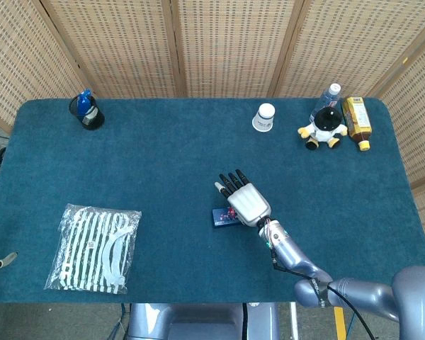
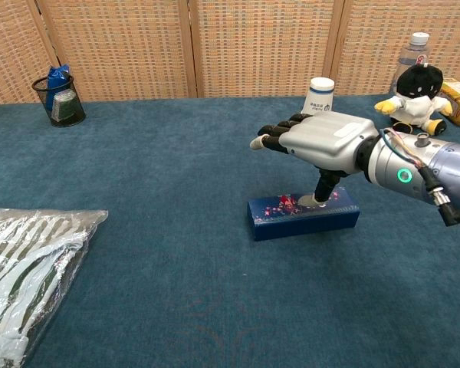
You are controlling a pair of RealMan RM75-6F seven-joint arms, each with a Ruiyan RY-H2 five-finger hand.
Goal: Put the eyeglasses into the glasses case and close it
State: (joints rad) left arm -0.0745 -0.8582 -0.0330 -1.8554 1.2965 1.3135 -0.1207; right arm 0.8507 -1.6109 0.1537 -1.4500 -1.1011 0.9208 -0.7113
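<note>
On blue cloth table (image 2: 138,253), centre-right: glasses case (image 2: 303,217) lies flat, lid looks shut. Eyeglasses not visible, presumably inside, can't confirm. Right hand (image 2: 316,141) above case, fingers spread, holding nothing, thumb down touching lid. Task prob. near done. Left hand mostly out of view. Rm: wicker screens (image 1: 219,42) behind table.

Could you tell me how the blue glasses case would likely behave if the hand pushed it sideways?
The glasses case is a flat-sided box lying on its long face, so it would probably slide, not roll or tip. It looks rigid. The carpet-like table cover may drag on it. The right hand presses its lid.
</note>
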